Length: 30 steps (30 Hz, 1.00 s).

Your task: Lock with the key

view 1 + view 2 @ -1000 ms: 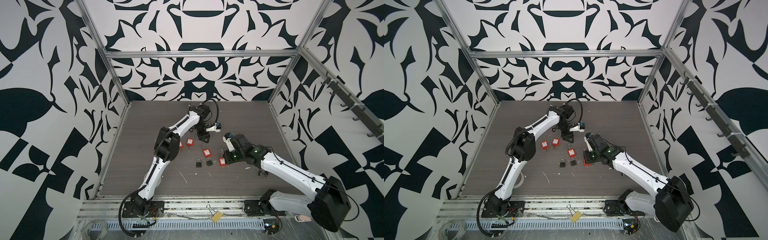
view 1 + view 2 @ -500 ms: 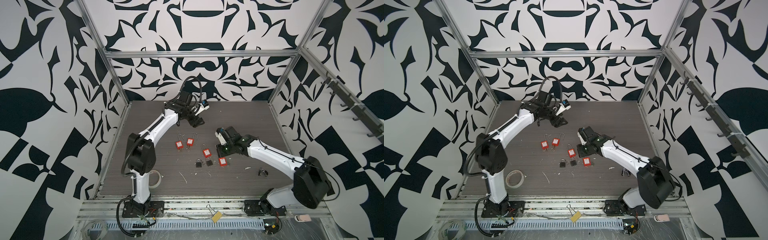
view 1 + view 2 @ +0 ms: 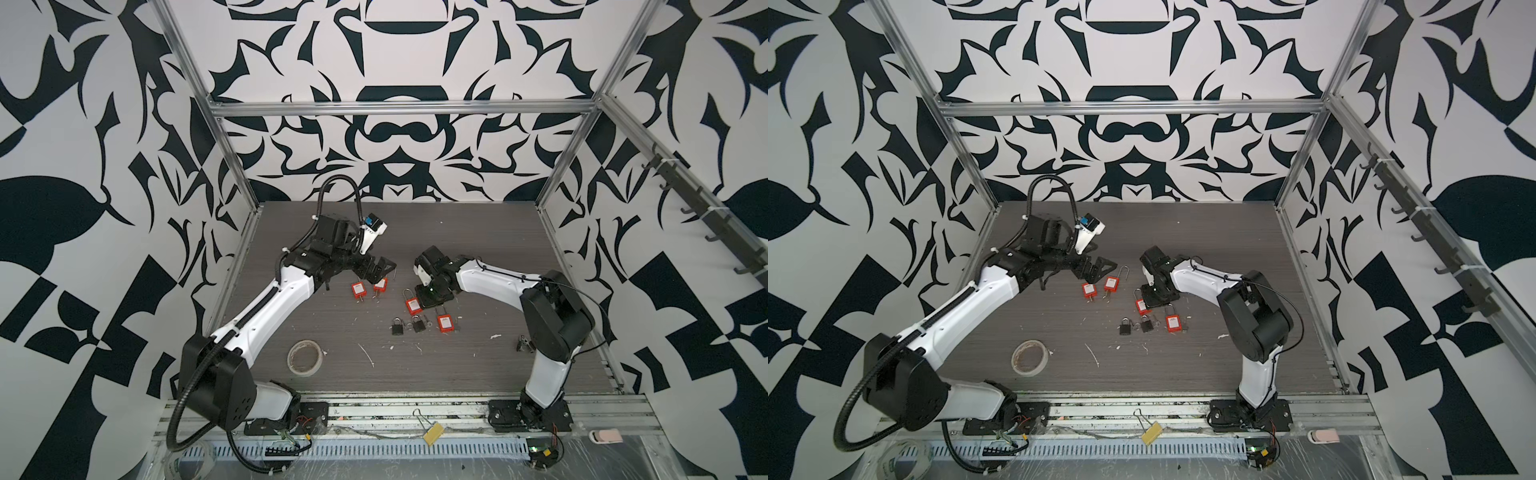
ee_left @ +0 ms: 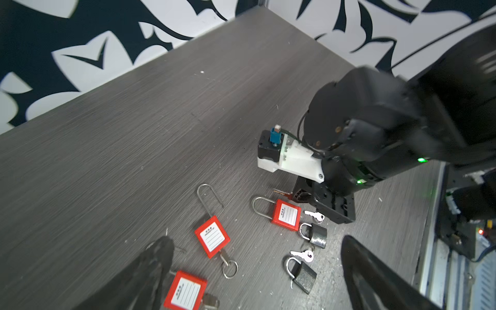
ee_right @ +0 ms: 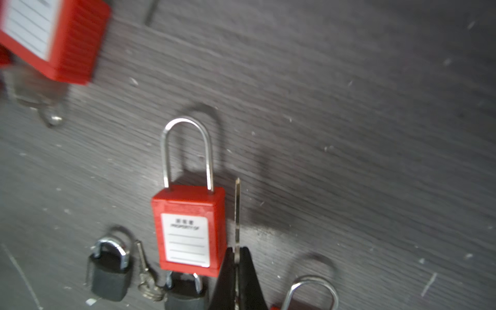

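"Right wrist view first: what do the right fingers [image 5: 248,279] have?"

"They are pinched on a key [image 5: 237,212]. Its blade sticks out edge-on, just beside the body of a red padlock [image 5: 189,228]. That lock lies flat on the worktop [image 5: 375,134], both shackle legs in the body."

"And in the top views?"

"Same spot near the middle of the worktop: key low over it, red padlock right beside. Two black padlocks [image 3: 397,327] lie nearer the front, and a tape roll [image 3: 305,357] sits well apart to the left."

"The other arm?"

"The left fingers [image 4: 370,273] are spread wide with nothing between them. They are high above an open red padlock [image 4: 212,237], which has its shackle swung out and a ringed key in its base."
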Each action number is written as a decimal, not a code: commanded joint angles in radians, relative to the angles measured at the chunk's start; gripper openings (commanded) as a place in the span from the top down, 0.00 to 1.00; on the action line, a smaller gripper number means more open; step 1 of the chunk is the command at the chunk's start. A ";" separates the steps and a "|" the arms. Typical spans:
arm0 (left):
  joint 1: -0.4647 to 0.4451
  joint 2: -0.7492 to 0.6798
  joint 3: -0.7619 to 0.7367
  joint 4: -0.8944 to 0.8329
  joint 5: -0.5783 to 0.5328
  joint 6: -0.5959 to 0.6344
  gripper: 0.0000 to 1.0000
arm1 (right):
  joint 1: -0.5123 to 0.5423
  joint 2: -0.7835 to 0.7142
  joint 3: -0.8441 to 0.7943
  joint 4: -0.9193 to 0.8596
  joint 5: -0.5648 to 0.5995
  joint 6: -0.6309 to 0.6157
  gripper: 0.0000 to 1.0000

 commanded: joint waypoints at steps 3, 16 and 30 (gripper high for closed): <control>0.010 -0.119 -0.112 0.178 -0.031 -0.171 0.01 | 0.005 -0.027 0.002 -0.017 0.044 0.036 0.86; 0.016 -0.197 -0.152 0.097 -0.249 -0.356 0.01 | 0.028 -0.143 0.071 -0.057 0.221 0.107 0.47; 0.082 -0.309 -0.228 0.010 -0.275 -0.408 0.01 | 0.168 0.104 0.458 -0.185 0.342 0.434 0.29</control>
